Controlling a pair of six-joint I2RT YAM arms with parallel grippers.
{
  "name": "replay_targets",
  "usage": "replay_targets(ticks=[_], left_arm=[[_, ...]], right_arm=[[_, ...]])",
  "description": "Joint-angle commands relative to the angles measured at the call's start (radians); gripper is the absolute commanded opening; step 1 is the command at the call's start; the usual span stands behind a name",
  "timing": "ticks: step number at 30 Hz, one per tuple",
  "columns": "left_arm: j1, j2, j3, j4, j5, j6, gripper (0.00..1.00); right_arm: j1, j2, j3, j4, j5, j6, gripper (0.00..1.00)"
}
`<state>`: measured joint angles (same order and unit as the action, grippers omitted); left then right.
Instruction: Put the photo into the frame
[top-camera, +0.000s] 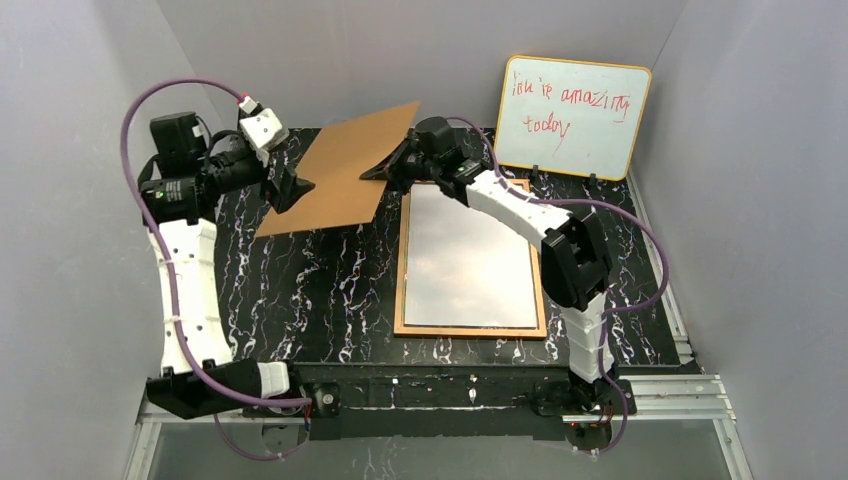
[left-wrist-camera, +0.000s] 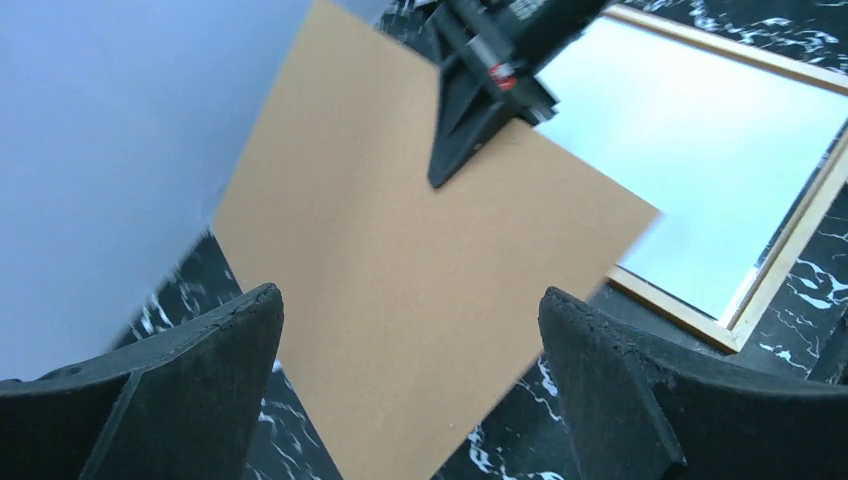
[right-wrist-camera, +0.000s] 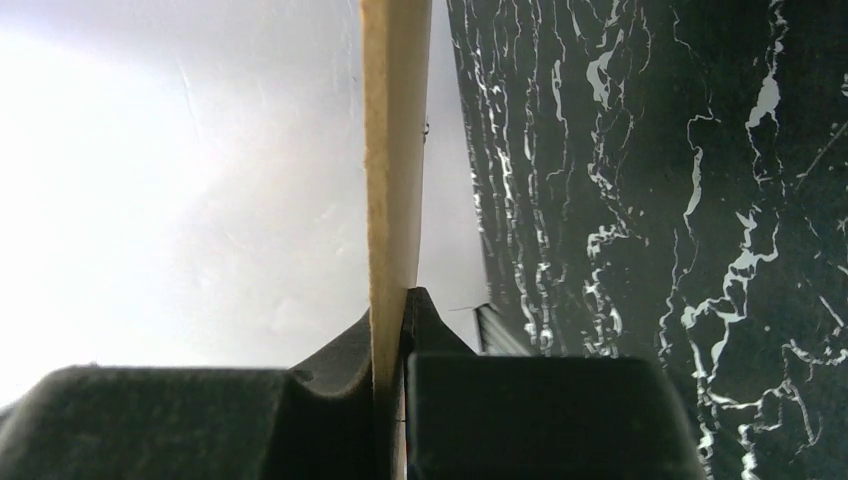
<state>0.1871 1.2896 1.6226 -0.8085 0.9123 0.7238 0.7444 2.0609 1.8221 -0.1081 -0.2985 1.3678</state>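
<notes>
right end effector pinching backing board edge, tilted above tabletop beside frame | left end effector spread at board's other side

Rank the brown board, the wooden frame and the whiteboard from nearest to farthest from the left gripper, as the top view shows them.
1. Brown board: raised in the air, right beside the left gripper, at its open jaws.
2. Wooden frame: flat on the table, further to the right.
3. Whiteboard: upright at the back right, farthest.
</notes>
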Motion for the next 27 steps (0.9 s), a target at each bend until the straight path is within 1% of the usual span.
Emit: replay_targets(ticks=[1, 4, 8, 10, 13, 15, 20, 23, 27], left_arm=[[0.001, -0.02, 0.103, -0.256, 0.18, 0.224, 0.98], [-0.006, -0.088, 0.058, -0.297, 0.146, 0.341, 0.98], [-0.013, -0.2, -0.084, -0.299, 0.07, 0.465, 0.98], [-0.015, -0.264, -0.15, -0.323, 0.035, 0.565, 0.98], [-0.015, -0.36, -0.248, -0.32, -0.016, 0.69, 0.98], [-0.015, -0.389, -0.275, -0.283, -0.039, 0.69, 0.98], [-0.014, -0.39, -0.279, -0.272, -0.057, 0.753, 0.95], [-0.015, -0.399, -0.295, -0.209, -0.056, 0.734, 0.93], [-0.014, -0.414, -0.334, -0.204, -0.073, 0.787, 0.9]], right_arm=[[-0.051, -0.111, -0.033, 0.16, -0.152, 0.173, 0.01], [-0.058, -0.164, -0.092, 0.178, -0.157, 0.242, 0.01], [-0.054, -0.213, -0.147, 0.21, -0.165, 0.319, 0.01], [-0.043, -0.236, -0.163, 0.206, -0.154, 0.338, 0.01], [-0.014, -0.262, -0.197, 0.249, -0.137, 0.375, 0.01], [0.007, -0.257, -0.184, 0.245, -0.137, 0.377, 0.01], [0.052, -0.241, -0.167, 0.242, -0.127, 0.383, 0.01], [0.074, -0.227, -0.154, 0.233, -0.115, 0.381, 0.01], [0.1, -0.199, -0.132, 0.252, -0.111, 0.398, 0.01]])
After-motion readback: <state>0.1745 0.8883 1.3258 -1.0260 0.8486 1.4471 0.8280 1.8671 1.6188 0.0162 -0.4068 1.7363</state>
